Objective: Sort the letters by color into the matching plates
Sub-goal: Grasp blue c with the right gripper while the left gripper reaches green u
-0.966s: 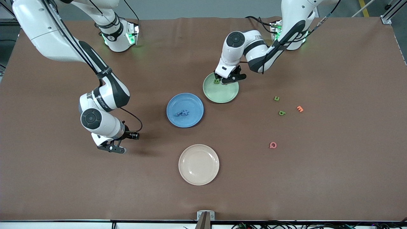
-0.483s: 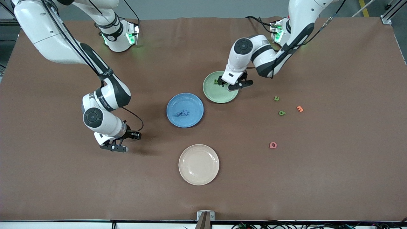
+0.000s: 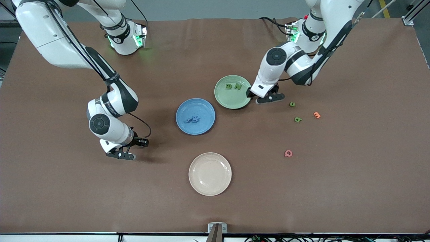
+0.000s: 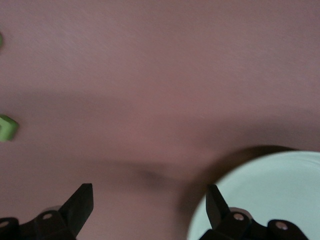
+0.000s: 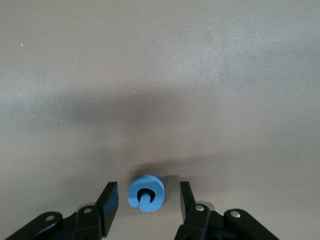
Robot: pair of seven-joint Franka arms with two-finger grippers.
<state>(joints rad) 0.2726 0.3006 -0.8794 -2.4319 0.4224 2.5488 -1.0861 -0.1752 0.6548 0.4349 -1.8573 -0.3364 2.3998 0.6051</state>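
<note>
The pale green plate (image 3: 232, 97) holds two green letters, B (image 3: 228, 86) and N (image 3: 238, 86). My left gripper (image 3: 267, 97) is open and empty, low over the bare table just off that plate's rim, toward the left arm's end. The plate's rim (image 4: 270, 190) shows in the left wrist view beside the open left gripper (image 4: 150, 200). Two green letters (image 3: 292, 104) (image 3: 297, 119) lie on the table; one (image 4: 7, 127) shows in the left wrist view. The blue plate (image 3: 201, 107) holds blue letters (image 3: 194, 119). My right gripper (image 3: 121, 155) (image 5: 148, 192) is open, straddling a round blue letter (image 5: 145, 193) on the table.
A cream plate (image 3: 210, 173) lies nearer the front camera than the blue plate. An orange letter (image 3: 316, 115) and a pink letter (image 3: 288, 153) lie on the table toward the left arm's end.
My left gripper has moved off the green plate toward the left arm's end, and the N now lies uncovered beside the B. My right gripper has barely moved.
</note>
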